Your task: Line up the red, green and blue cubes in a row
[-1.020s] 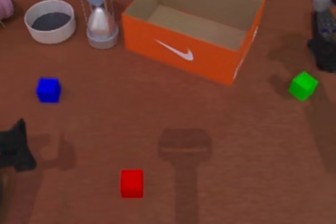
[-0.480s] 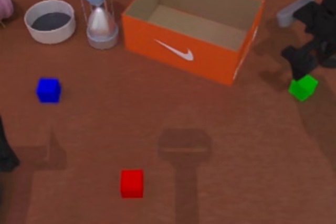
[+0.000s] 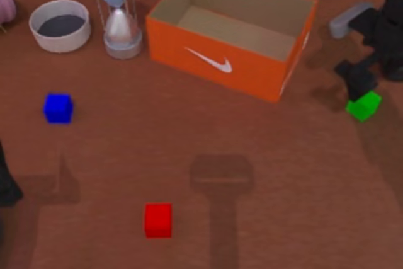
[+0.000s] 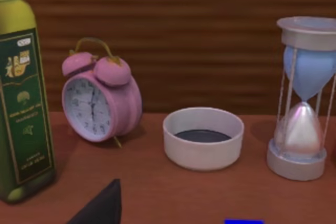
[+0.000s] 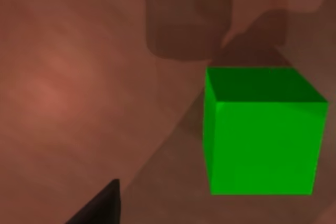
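The green cube (image 3: pixel 364 106) sits on the table at the right, with my right gripper (image 3: pixel 357 82) hovering just above its far side, open and holding nothing. In the right wrist view the green cube (image 5: pixel 262 135) fills the frame close by, and one dark fingertip (image 5: pixel 107 203) shows beside it, apart from it. The blue cube (image 3: pixel 58 108) rests at the left and its top edge (image 4: pixel 244 221) peeks into the left wrist view. The red cube (image 3: pixel 157 220) lies near the front, left of centre. My left gripper (image 3: pixel 6 187) is parked at the left edge, open.
An open orange shoebox (image 3: pixel 214 61) stands at the back centre. A white bowl (image 3: pixel 60 41) and an hourglass (image 3: pixel 119 26) stand at the back left. A pink alarm clock (image 4: pixel 100 103) and a green bottle (image 4: pixel 21 108) show in the left wrist view.
My right gripper came in from the far right edge and dropped over the green cube. The left arm drew back to the left edge. The cubes have not moved.
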{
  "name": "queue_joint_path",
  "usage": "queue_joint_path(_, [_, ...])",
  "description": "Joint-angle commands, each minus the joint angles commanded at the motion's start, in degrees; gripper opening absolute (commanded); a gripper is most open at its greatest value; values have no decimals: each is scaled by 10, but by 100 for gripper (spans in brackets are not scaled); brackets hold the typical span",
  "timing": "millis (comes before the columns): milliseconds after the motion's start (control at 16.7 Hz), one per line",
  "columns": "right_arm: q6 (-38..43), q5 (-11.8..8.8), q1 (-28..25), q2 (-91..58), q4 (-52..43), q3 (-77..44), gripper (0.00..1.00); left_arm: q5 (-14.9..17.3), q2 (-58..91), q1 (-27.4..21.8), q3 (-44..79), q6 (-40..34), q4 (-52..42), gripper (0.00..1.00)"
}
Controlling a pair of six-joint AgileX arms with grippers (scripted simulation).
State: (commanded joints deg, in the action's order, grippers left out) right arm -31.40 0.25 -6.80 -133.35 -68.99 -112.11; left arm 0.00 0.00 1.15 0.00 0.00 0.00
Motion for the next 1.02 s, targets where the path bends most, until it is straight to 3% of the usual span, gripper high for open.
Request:
queue_joint_path(300, [2,0,-1,-31,110,72,100,0,0,0,0,0,0,100])
queue_joint_path(600, [2,0,-2,-39,128,87,100,0,0,0,0,0,0,100])
queue_joint_path(1020, [2,0,-2,-39,128,87,47,0,0,0,0,0,0,100])
